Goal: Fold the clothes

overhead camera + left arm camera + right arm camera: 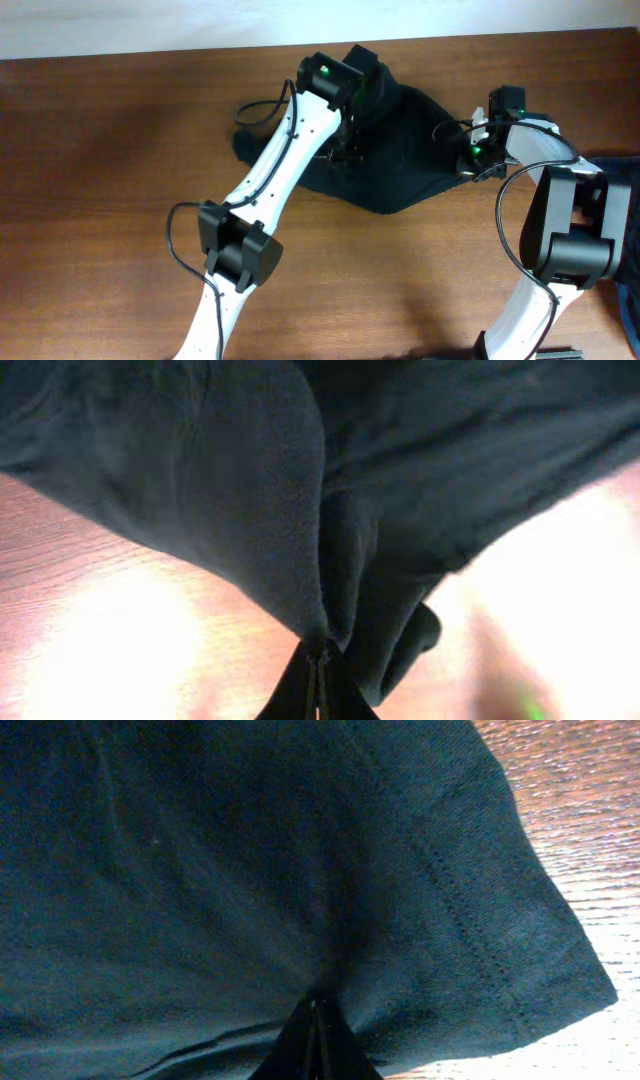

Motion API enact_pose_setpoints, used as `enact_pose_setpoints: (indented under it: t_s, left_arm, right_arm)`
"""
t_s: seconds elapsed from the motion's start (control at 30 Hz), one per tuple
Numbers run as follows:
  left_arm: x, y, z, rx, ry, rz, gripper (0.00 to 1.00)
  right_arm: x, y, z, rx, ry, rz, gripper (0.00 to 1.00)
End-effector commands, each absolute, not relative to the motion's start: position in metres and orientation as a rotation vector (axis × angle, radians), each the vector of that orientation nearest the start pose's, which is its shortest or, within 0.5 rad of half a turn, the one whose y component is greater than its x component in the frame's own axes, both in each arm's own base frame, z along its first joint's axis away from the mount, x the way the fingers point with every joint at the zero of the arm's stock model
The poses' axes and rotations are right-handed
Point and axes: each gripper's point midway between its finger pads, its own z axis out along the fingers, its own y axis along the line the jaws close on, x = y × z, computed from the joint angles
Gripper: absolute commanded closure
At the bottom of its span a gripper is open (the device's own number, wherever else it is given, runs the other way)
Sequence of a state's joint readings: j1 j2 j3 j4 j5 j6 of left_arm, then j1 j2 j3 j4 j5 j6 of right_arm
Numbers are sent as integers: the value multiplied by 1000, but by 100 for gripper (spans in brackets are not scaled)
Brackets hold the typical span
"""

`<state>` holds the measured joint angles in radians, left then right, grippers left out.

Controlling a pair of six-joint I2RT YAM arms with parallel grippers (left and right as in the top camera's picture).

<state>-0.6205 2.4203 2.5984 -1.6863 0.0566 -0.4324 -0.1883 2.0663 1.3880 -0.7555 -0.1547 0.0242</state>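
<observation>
Nearest in the left wrist view: left fingers (303,695), cut off by the bottom edge, tips pressed together on a pinched ridge of the black T-shirt (250,490). Beyond the pinch, fabric fanning out in soft folds across the whole top of the view. On either side, desk (100,620), blurred and washed out by glare, grain barely readable.

Nearest in the right wrist view: right fingers (300,1055), likewise cropped at the bottom, closed tight on the black T-shirt (200,870). To the right, a stitched hem running to a corner; sleeve or bottom edge, cannot tell. Past that corner, a strip of desk (590,820).

From overhead, near edge first: both white arms cut off at the bottom. At the right edge, blue cloth (630,250), largely hidden behind the right arm and cropped. Farther in, bare brown desk (120,180). Toward the far side, right of centre, black T-shirt (410,150) lifted by the left gripper and draped between the two wrists, collar and sleeves impossible to pick out. Left fingers (345,152) lost against the black fabric under the wrist housing; right fingers (468,162) at the shirt's right margin, mostly covered by the wrist.
</observation>
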Motion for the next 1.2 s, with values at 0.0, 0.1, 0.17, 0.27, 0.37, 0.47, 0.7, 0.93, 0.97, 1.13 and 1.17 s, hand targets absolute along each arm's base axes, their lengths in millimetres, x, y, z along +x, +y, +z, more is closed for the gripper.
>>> enact_pose_setpoints:
  t_s: [0.0,0.1,0.17,0.27,0.37,0.47,0.7,0.93,0.97,1.13,1.17]
  left_arm:
    - [361,-275,130,367,3164,-125,99]
    - [354,-258,116,356,3222,-30,100]
    - [348,-245,111,346,3248,43,100]
    - [344,-224,115,273,3250,144,100]
    - [343,-204,136,215,3202,192,100]
    - [342,-185,165,133,3124,223,99]
    - [331,-151,197,-66,3027,208,99]
    - [301,-171,107,-113,3229,-10,99]
    - [296,-169,88,-124,3248,-13,100]
    - [273,-134,28,-326,3311,50,100]
    - [269,-126,23,-366,3320,61,99]
  right_arm:
    - [365,-64,-47,362,3129,106,96]
    - [365,-64,-47,362,3128,105,96]
    - [365,-64,-47,362,3127,105,96]
    - [365,-64,-47,362,3126,105,96]
    - [366,-64,-47,362,3124,105,96]
    - [366,-64,-47,362,3125,106,96]
    - [366,-64,-47,362,3124,106,96]
    - [366,-64,-47,362,3124,106,96]
    - [366,-64,-47,362,3125,105,96]
    - [366,-64,-47,362,3124,106,96]
    - [366,-64,-47,362,3124,106,96]
